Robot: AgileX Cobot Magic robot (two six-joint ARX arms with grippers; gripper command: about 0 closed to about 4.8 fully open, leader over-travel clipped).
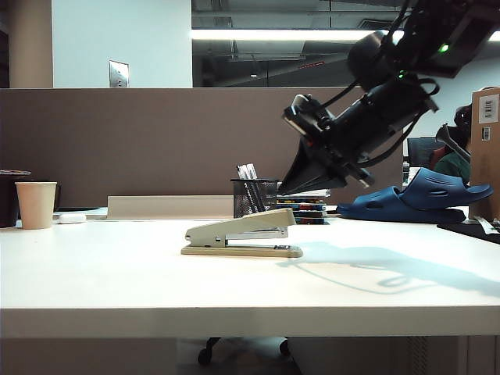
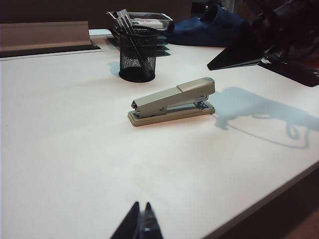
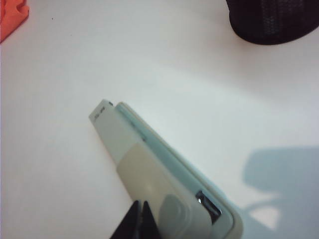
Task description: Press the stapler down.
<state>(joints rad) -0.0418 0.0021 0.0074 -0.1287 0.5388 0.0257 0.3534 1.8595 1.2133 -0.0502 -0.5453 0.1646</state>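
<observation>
Table (image 1: 117,289): a wide white top is being seen across the exterior view, with a brown partition standing behind it.

Right arm (image 1: 375,109): the dark arm is being held above the table on the right of the exterior view, angled down toward the stapler's raised end; its shadow is being cast on the white surface beside the stapler.

Stapler (image 1: 244,236): it is being seen lying flat on its tan base near the middle of the table, just in front of the pen holder, with the top arm lifted at the end nearer the right arm. Nothing is touching it.

Blue sandals (image 1: 422,199): they are being seen at the back right, well apart from the stapler.

Pen holder (image 2: 137,57): a black mesh cup with pens is being seen standing upright behind the stapler.

Paper cup (image 1: 36,205): it is standing upright at the far left edge.

Right gripper (image 3: 139,219): it is being held just above the stapler's front, thicker end – fingertips pressed together, nothing between them.

Left gripper (image 2: 141,224): it is being held low over bare table, well apart from the stapler – tips drawn together, nothing pinched.
</observation>
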